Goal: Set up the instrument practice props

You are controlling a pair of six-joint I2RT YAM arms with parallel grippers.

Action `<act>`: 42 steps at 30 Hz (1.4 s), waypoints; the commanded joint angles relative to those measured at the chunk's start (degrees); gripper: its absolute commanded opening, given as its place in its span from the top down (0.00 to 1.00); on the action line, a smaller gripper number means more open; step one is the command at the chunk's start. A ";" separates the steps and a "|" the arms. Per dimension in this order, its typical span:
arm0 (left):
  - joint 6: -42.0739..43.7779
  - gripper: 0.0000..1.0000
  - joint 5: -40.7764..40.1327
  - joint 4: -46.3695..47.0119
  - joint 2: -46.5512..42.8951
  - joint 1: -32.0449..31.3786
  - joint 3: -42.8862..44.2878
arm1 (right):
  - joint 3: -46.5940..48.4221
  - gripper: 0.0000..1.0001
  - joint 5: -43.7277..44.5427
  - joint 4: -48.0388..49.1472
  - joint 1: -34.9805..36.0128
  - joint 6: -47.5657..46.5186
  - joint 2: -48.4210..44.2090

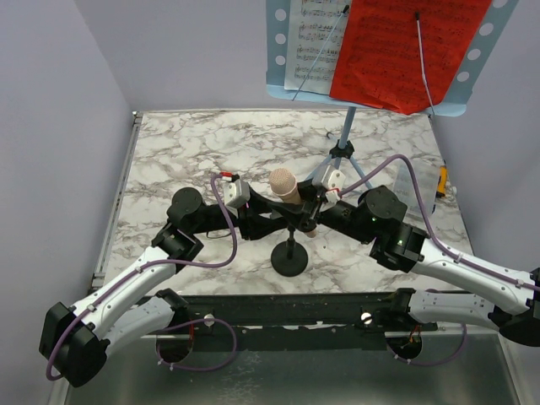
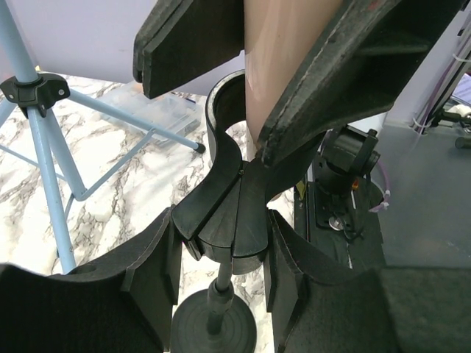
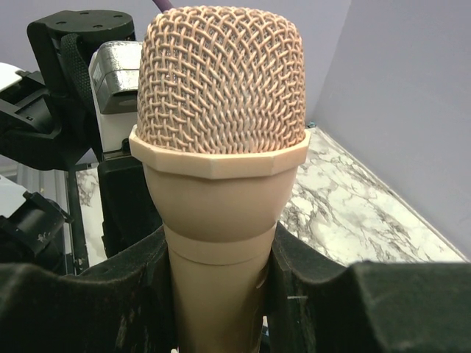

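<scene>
Right wrist view: your right gripper (image 3: 221, 309) is closed partway on the pinkish-beige microphone (image 3: 221, 110). Its pads press both sides of the barrel just under the grille.

Left wrist view: your left gripper (image 2: 224, 294) straddles the black mic clip (image 2: 221, 213) at the top of the stand. The fingers sit close on both flanks, but you cannot tell whether they pinch or only just clear it. A right finger hides whether the barrel is seated in the cradle.

Risk: with the clip unbraced, a downward push could swivel it or tip the stand on its round base (image 2: 213, 327).

Beyond that, the legs of the light blue music stand (image 2: 44, 169) and a clear box (image 2: 158, 114) stand near. A toppling mic stand could strike either.

Farthest, in the top external view, the white sheet music (image 1: 312, 42) and red sheet (image 1: 405, 51) lean on the stand's desk. A knocked leg could shed them.
</scene>
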 commanded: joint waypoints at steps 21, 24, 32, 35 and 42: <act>-4.44 0.13 -2.05 -6.16 -1.51 -0.09 2.52 | -1.04 0.13 6.88 -11.07 0.24 12.63 -6.36; -4.94 0.13 -2.88 -8.26 -2.06 -0.14 3.47 | 1.45 0.00 10.13 -19.68 0.21 21.03 -8.05; -5.14 0.16 -2.71 -8.50 -2.38 -0.11 3.70 | 3.88 0.04 10.23 -29.05 0.22 37.41 -11.51; -5.23 0.19 -2.08 -8.33 -1.52 -0.06 4.00 | 3.81 0.09 9.26 -27.41 0.21 37.22 -11.07; -6.52 0.26 -1.44 -7.66 -1.05 -0.07 3.27 | 7.33 0.23 10.53 -31.29 0.25 33.97 -4.60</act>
